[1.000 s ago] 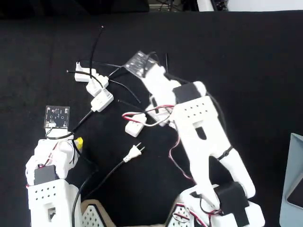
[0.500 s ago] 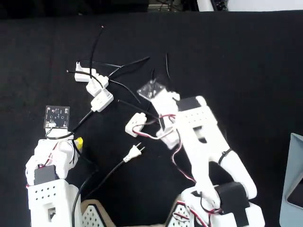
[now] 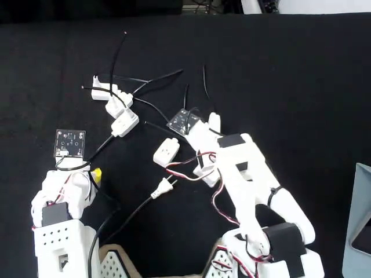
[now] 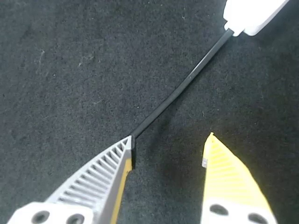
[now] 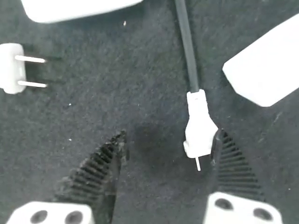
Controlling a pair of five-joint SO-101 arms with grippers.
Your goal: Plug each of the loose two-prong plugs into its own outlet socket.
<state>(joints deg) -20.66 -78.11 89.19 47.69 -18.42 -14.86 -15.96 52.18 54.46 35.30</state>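
Jaws apart, your right gripper (image 5: 171, 134) bracketed the two-prong plug (image 5: 198, 130), which lay flat on the black cloth (image 5: 93, 107) just beside one finger, presumably lined up for a pinch. Your left gripper (image 4: 170, 136) hung open above a black cable (image 4: 182, 84).

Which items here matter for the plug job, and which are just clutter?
Job: corded plug; second plug, prongs bare; loose socket; socket cluster.
Lying about: grey-blue object at the high view's right edge; tan object between the arm bases.
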